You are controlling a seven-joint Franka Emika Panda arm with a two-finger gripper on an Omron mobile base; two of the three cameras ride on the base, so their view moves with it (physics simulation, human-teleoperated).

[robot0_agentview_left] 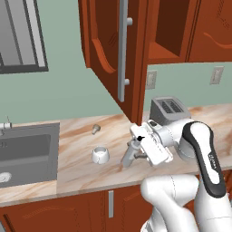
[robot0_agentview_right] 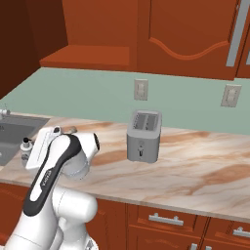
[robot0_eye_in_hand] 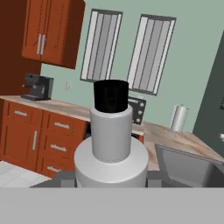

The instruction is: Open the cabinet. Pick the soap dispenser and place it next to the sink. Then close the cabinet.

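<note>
1. Soap dispenser [robot0_agentview_left: 128, 155] is gripped by the gripper [robot0_agentview_left: 137, 148], jaws clamped on its body, over the marble counter [robot0_agentview_left: 81, 172] right of the sink [robot0_agentview_left: 27, 152].
2. Its long axis is tilted: in the left base view the base points down-left toward the sink and the top is up-right at the hand. In the hand view its black pump top [robot0_eye_in_hand: 111, 96] faces up.
3. Cabinet [robot0_agentview_left: 113, 54] door is swung open, above and right of the sink, silver bar handle [robot0_agentview_left: 122, 50] vertical.
4. Counts: one soap dispenser, one white ring-shaped cup [robot0_agentview_left: 100, 155] between sink and dispenser, one toaster [robot0_agentview_right: 144, 135], one small grey object [robot0_agentview_left: 95, 129] beyond the cup.
</note>
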